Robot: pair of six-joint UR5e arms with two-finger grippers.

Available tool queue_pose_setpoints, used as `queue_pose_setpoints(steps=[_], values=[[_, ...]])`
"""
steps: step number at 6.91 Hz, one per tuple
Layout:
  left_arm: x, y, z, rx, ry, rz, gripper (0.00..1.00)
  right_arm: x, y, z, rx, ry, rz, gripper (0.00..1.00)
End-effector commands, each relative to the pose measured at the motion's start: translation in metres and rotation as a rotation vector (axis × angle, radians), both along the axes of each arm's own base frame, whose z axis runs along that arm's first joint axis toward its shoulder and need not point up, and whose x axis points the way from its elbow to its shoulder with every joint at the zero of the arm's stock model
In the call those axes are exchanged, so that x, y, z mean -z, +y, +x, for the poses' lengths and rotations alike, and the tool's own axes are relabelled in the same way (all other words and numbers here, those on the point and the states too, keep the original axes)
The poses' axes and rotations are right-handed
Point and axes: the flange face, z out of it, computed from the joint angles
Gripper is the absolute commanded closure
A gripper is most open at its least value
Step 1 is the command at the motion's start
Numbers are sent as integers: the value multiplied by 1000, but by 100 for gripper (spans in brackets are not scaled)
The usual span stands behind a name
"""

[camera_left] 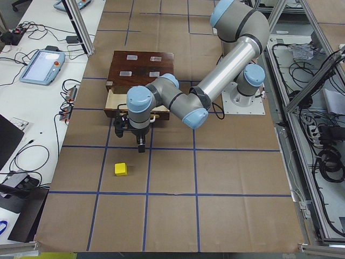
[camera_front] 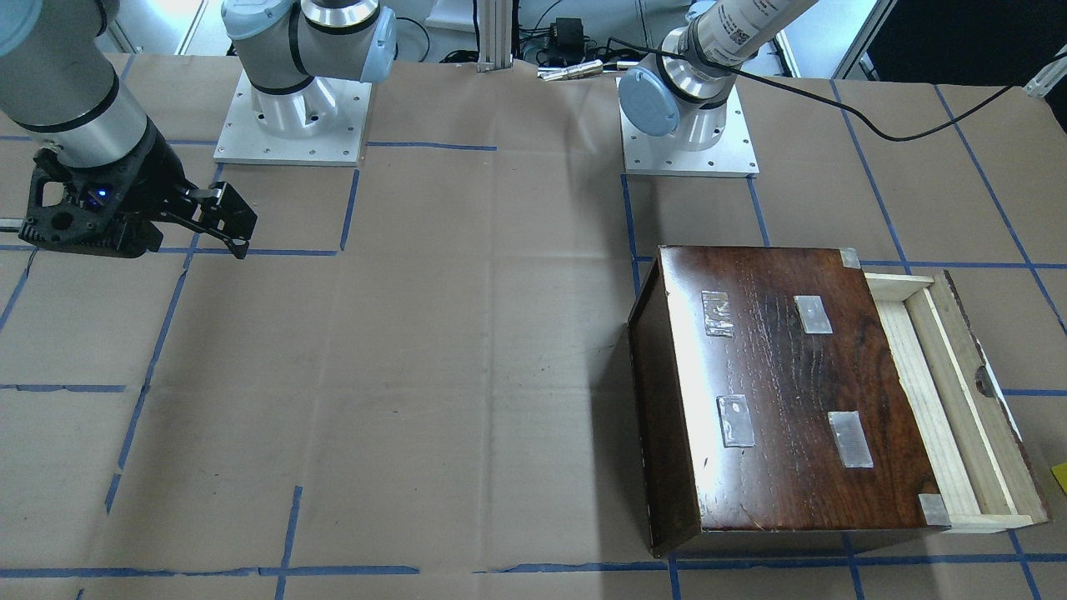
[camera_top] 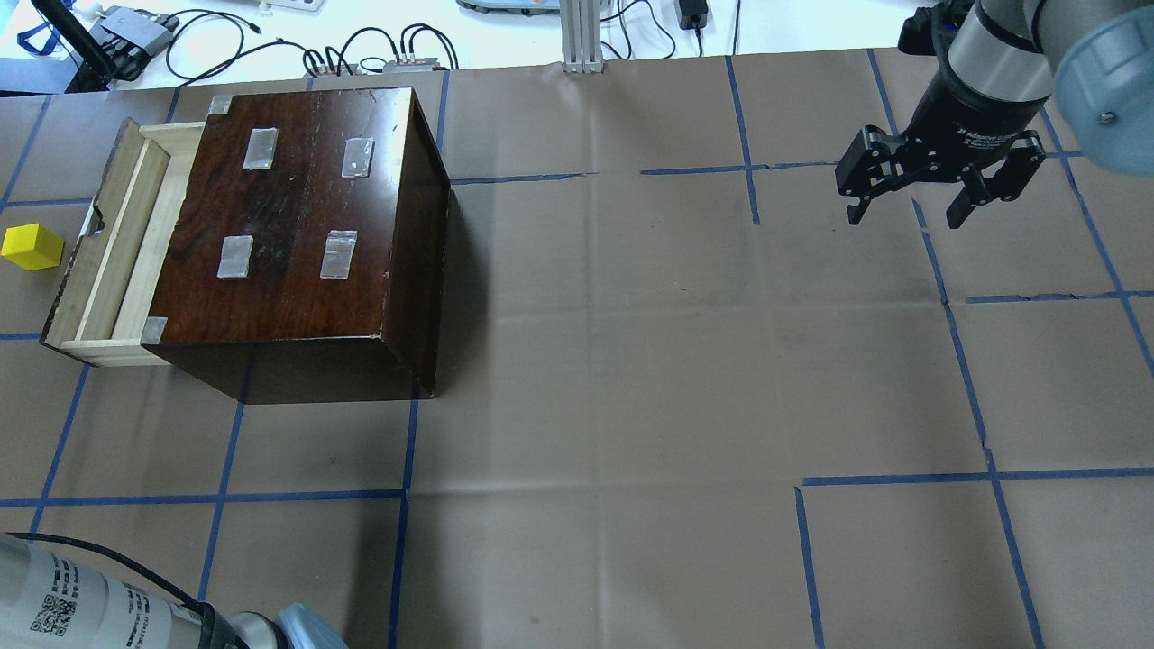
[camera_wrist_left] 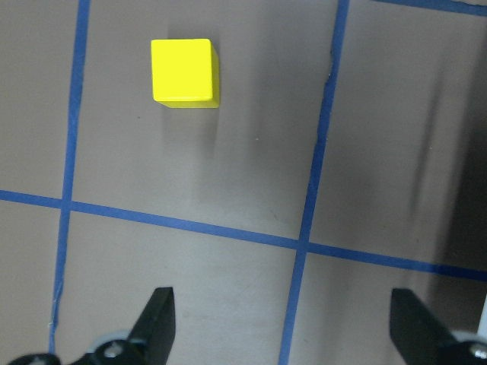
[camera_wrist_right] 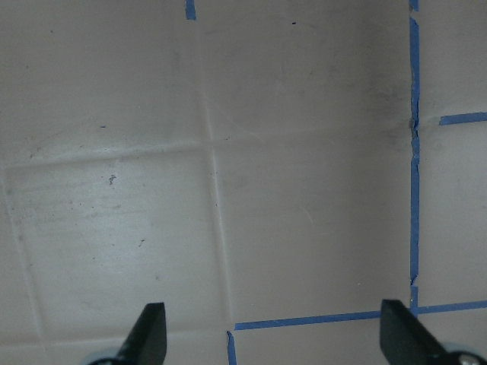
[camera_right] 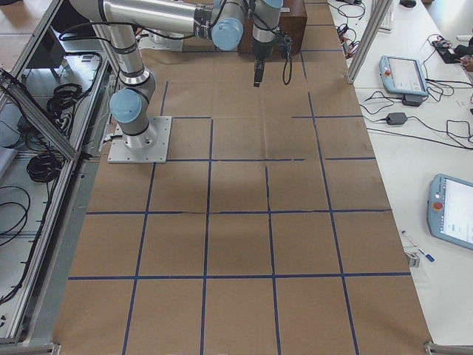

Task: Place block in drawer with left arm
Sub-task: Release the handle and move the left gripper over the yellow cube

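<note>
Two black fingertips (camera_wrist_left: 160,319) of the left gripper (camera_wrist_left: 281,298) stand wide apart in the wrist view, nothing between them and nothing touched, only brown paper and blue tape lines below. Ahead of them sits the block (camera_wrist_left: 183,71), flat on the paper, apart from the fingers and off toward one fingertip's side.

From the table's end, the left arm (camera_left: 226,70) reaches out past the cabinet's side, its gripper pointing down between the drawer and the block. The drawer (camera_top: 108,261) is pulled partway out and open on top; the block lies well out in front of its front panel, not touching.

Plenty of bare paper runs from the cabinet's side across to the right gripper (camera_top: 904,216), far off, which hangs with its fingers spread wide and holds nothing.

A QR-code label (camera_top: 41,617) shows on the left arm. White lettering on the right gripper's body is too small to read.
</note>
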Motion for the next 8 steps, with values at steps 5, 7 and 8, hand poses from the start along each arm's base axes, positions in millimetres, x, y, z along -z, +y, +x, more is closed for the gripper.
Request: queue_pose_setpoints(steps=[5, 7, 8], values=[[62, -84, 86, 71, 20, -49, 1, 1, 0, 0, 0, 0, 2, 0], [102, -102, 83, 83, 62, -35, 1, 0, 0, 0, 0, 0, -1, 0], [113, -104, 82, 80, 72, -25, 1, 0, 0, 0, 0, 0, 0, 0]])
